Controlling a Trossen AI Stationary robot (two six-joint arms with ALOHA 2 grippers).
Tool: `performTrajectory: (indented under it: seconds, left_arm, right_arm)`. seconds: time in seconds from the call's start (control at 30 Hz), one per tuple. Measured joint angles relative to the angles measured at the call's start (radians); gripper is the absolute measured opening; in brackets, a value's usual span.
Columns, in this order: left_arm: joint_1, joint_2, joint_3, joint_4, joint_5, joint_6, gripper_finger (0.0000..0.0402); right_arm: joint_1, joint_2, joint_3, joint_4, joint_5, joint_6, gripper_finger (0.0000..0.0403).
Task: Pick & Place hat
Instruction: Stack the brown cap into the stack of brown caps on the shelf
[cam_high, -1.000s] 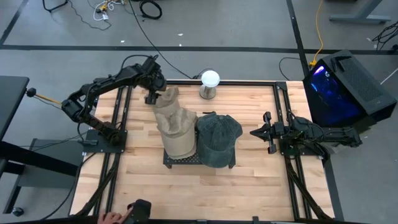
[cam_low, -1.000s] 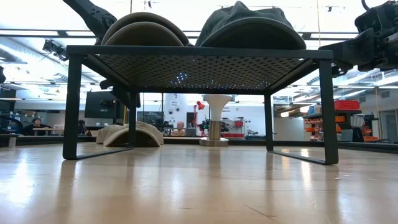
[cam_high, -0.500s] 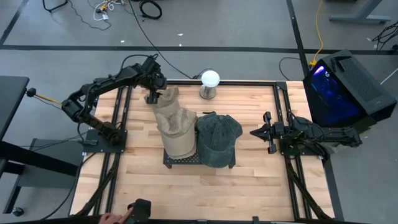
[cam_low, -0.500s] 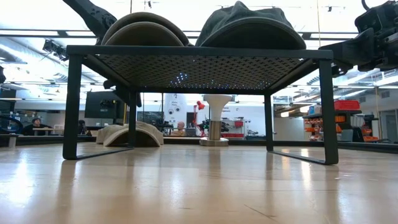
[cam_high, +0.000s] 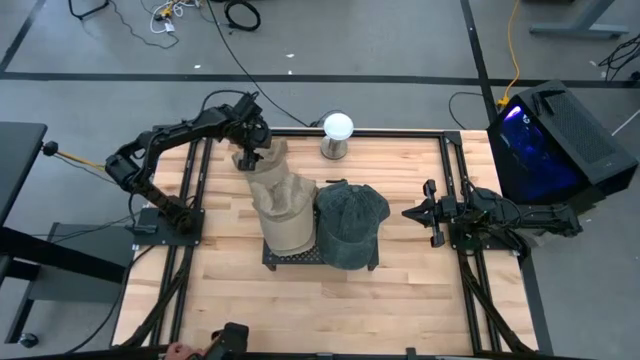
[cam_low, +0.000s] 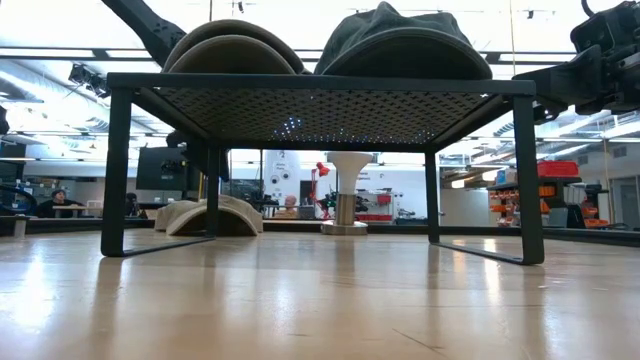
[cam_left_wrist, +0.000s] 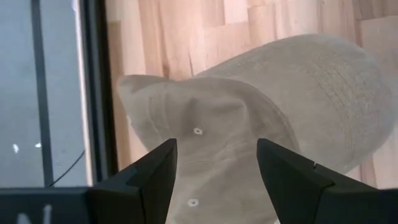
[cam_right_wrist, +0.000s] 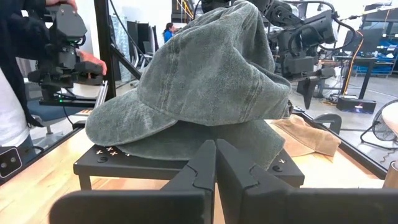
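A beige hat (cam_high: 271, 157) lies on the wood table beyond the black rack (cam_high: 320, 258), resting on its brim and crown (cam_low: 215, 215). My left gripper (cam_high: 246, 157) hangs open just above it, pointing steeply down. In the left wrist view its fingers (cam_left_wrist: 216, 146) stand over the hat's crown (cam_left_wrist: 249, 124). On the rack lie stacked beige hats (cam_high: 285, 210) and dark grey hats (cam_high: 350, 220). My right gripper (cam_high: 412, 212) waits shut at the table's right side, level, facing the grey hats (cam_right_wrist: 205, 81).
A white ball-topped stand (cam_high: 338, 130) stands at the far edge, right of the loose hat. Black frame rails (cam_high: 195, 200) run along the table's left and right sides. A person (cam_right_wrist: 25, 68) stands beyond the table's left side, and a hand (cam_high: 180, 350) shows at the near edge.
My left gripper has rolled a little and eased down toward the beige hat on the table, staying open. The hats and my right arm have kept still.
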Motion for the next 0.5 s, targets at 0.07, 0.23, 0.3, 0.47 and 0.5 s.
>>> performTrajectory:
  seconds: [0.07, 0.23, 0.3, 0.47, 0.5]
  left_arm:
    - [0.000, 0.008, 0.000, -0.020, 0.000, 0.000, 0.0227]
    - [-0.005, 0.022, 0.000, -0.078, 0.000, -0.001, 0.0227]
    - [-0.005, 0.030, 0.000, -0.072, 0.002, -0.003, 0.0227]
    - [-0.005, 0.050, 0.000, -0.067, 0.030, -0.003, 0.0227]
    - [-0.005, 0.056, 0.000, -0.065, 0.039, -0.003, 0.0225]
  right_arm:
    - [0.000, 0.000, 0.000, 0.000, 0.000, 0.000, 0.0015]
    - [0.000, 0.000, 0.000, 0.000, 0.000, 0.000, 0.0015]
    - [0.000, 0.000, 0.000, 0.000, 0.000, 0.000, 0.0015]
    - [0.000, 0.000, 0.000, 0.000, 0.000, 0.000, 0.0015]
    - [0.000, 0.000, 0.000, 0.000, 0.000, 0.000, 0.0015]
